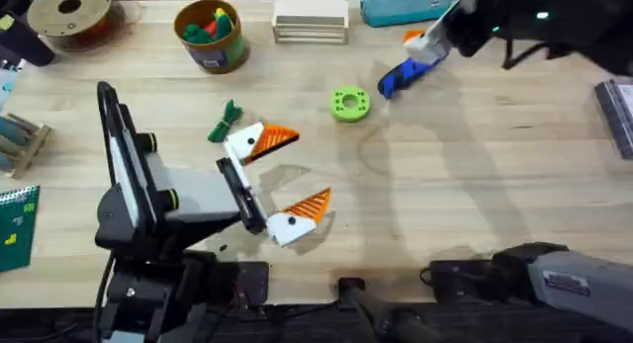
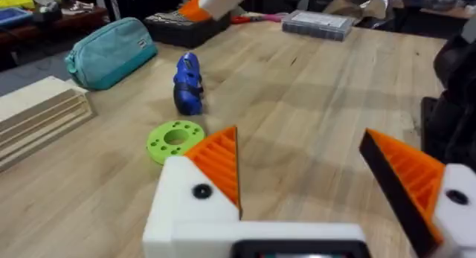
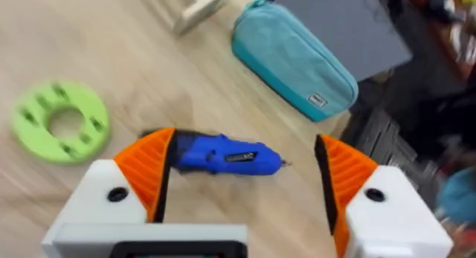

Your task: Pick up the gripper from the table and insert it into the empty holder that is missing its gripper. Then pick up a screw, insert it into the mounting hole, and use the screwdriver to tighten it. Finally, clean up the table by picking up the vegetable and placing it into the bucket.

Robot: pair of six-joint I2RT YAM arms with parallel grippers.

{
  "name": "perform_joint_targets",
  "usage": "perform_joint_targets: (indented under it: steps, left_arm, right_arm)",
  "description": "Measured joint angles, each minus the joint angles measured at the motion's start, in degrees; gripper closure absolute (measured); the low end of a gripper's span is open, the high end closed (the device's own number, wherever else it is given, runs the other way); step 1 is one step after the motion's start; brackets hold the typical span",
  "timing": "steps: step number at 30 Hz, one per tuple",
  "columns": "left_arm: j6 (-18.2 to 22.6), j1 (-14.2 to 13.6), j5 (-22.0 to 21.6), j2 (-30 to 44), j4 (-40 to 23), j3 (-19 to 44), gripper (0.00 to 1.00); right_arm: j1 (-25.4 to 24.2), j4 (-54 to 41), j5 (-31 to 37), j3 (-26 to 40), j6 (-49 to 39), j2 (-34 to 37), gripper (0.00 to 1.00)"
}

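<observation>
Overhead, the left hand (image 1: 282,180) rests low over the wooden surface (image 1: 475,185) at centre-left, its two white bases with orange ribbed pads spread well apart and holding nothing. Just beside its far finger, on the far-left side, lies the vegetable (image 1: 226,122), slim and green, flat on the wood. Farther off at the far left-centre stands the bucket (image 1: 210,35) with its yellow rim, red and green pieces inside it. The right hand (image 1: 423,44) hangs over the far right part of the surface, directly above the screwdriver (image 1: 401,76); from the right wrist view its fingers stand apart on either side of the blue body (image 3: 223,155), which lies flat on the wood, and whether the pads touch it I cannot tell. A bright green disc (image 1: 349,103) with a centre hole sits just left of the screwdriver. A teal pouch (image 1: 406,5) lies at the far edge beyond the right hand, with a stack of pale wooden boards (image 1: 311,19) to its left.
</observation>
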Motion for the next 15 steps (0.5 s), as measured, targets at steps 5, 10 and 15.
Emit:
perform_joint_targets:
  steps: [5, 10, 15]
  left_arm:
    - [0.04, 0.0, 0.01, 0.0, 0.01, 0.0, 0.014]
    - [0.04, 0.0, -1.25, 0.0, 0.33, 0.0, 0.014]
    - [-4.35, 0.0, -6.38, 0.0, 0.97, 0.0, 0.014]
  right_arm:
    - [0.02, -5.61, -0.01, 0.15, 15.42, -6.65, 0.012]
    - [0.0, -9.34, -0.01, 0.15, 21.99, -8.68, 0.012]
    - [0.02, -9.59, -0.01, 0.15, 24.09, -8.66, 0.012]
